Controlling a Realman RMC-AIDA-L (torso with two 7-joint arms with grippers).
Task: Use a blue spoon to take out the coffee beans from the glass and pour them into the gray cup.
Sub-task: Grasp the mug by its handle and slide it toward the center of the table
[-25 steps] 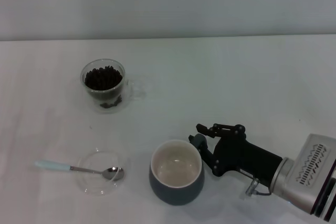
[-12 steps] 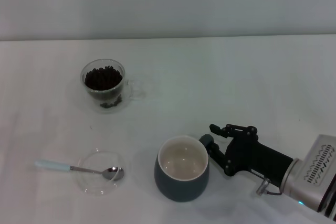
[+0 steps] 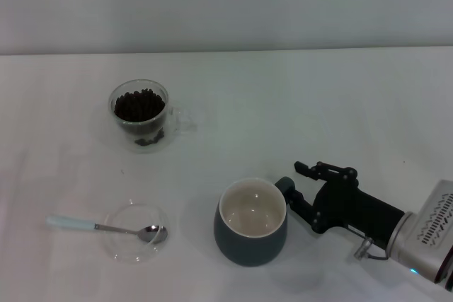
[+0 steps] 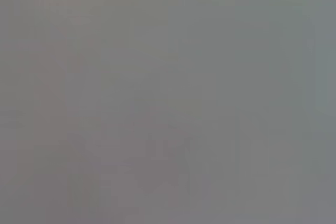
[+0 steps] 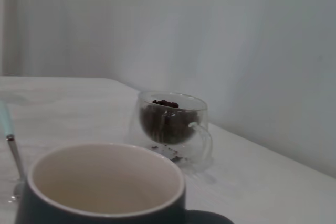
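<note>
The desk carries all items. The right hand is seen at 3 o'clock of the gray cup, opening around its loop handle. The cup is rigid, fairly heavy ceramic. The glass, at 10 o'clock of the cup and holding the coffee beans, is judged fragile and slippery. The blue spoon, at 9 o'clock, bowl in a clear dish, is light; its handle is the grasp point. The left hand is not seen.
</note>
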